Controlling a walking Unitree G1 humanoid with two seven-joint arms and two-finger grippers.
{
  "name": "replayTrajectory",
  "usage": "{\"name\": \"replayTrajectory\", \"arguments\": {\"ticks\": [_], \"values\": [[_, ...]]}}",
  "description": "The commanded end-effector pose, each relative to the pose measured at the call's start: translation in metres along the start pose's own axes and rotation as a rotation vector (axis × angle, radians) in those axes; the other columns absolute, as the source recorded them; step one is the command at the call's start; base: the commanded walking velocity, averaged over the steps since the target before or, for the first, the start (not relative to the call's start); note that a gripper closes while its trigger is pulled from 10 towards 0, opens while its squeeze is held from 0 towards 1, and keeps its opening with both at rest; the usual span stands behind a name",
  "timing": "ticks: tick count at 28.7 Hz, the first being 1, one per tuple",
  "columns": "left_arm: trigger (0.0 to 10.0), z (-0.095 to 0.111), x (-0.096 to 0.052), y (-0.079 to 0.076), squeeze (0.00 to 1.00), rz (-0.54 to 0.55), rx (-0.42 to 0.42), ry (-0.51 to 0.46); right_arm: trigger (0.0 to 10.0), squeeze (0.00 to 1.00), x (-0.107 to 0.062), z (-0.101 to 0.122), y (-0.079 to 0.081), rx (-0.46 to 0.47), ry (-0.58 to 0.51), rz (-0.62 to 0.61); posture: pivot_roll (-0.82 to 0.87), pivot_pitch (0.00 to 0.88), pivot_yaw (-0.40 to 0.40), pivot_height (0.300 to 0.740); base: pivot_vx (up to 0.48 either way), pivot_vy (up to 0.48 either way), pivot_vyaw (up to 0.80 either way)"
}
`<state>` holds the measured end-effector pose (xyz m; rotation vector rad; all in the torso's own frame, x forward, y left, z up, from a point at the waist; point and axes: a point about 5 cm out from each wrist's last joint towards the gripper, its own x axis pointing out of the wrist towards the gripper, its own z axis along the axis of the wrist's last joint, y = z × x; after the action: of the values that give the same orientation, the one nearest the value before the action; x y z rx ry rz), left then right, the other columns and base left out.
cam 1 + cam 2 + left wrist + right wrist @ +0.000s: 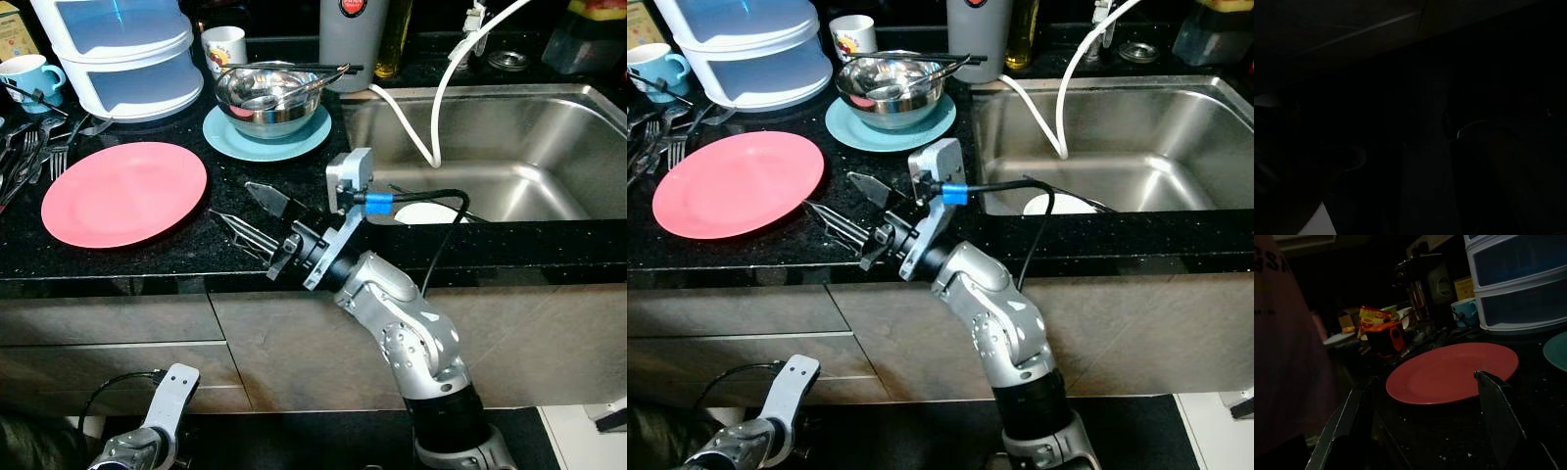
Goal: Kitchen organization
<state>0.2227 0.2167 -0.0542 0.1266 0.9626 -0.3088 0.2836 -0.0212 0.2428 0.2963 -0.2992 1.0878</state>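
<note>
At the counter's far left edge lies a heap of forks, too tangled to count, with one blue mug behind them near the back edge. Next comes a white stack of two drawer tiers against the back, and in front of it one pink plate lying flat, its near rim a short way in from the counter's front edge. Below the counter, the left gripper hangs idle by the cabinet front; whether its fingers are apart cannot be told, and its wrist view is almost black.

Between the pink plate and the sink runs a strip of bare black counter. The right gripper is over this strip, near the front edge, pointing toward the pink plate with its two fingers spread wide and nothing between them. The right wrist view shows the plate's rim framed between those fingers, not touching either.

Behind the gripper sits one teal plate carrying one steel bowl; a pair of chopsticks and a spoon rest across the bowl. One white cup stands behind it.

To the right, the sink takes up the rest of the counter. One white hose drops into it, and one white dish lies against its front wall.
</note>
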Motion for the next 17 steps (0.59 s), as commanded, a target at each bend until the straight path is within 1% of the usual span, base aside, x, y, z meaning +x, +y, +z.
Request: {"name": "replayTrajectory", "arguments": {"ticks": [1, 6, 10, 17], "values": [[10.0, -0.008, -0.0023, 0.0038, 0.0, 0.01, -0.006, 0.028, 10.0, 0.0, 0.0035, -0.0039, 0.0027, -0.01, 0.016, 0.016, 0.05, 0.11, 0.057, 0.74, 0.0, 0.0, 0.0], [10.0, -0.0072, -0.0023, 0.004, 0.0, 0.009, -0.002, 0.027, 10.0, 0.0, 0.0061, -0.005, 0.0002, -0.021, 0.031, 0.007, 0.05, 0.114, 0.059, 0.74, 0.0, 0.0, 0.0], [10.0, -0.0075, -0.0021, 0.0034, 0.0, 0.009, -0.003, 0.026, 10.0, 0.0, 0.009, -0.0089, -0.0027, 0.0, 0.037, -0.024, 0.05, 0.108, 0.058, 0.74, 0.0, 0.0, 0.74], [10.0, -0.0081, -0.0022, 0.0033, 0.0, 0.009, -0.009, 0.024, 10.0, 0.0, 0.0117, -0.0081, -0.0032, 0.005, 0.023, -0.032, 0.04, 0.115, 0.052, 0.74, 0.0, 0.0, 0.8]]}}
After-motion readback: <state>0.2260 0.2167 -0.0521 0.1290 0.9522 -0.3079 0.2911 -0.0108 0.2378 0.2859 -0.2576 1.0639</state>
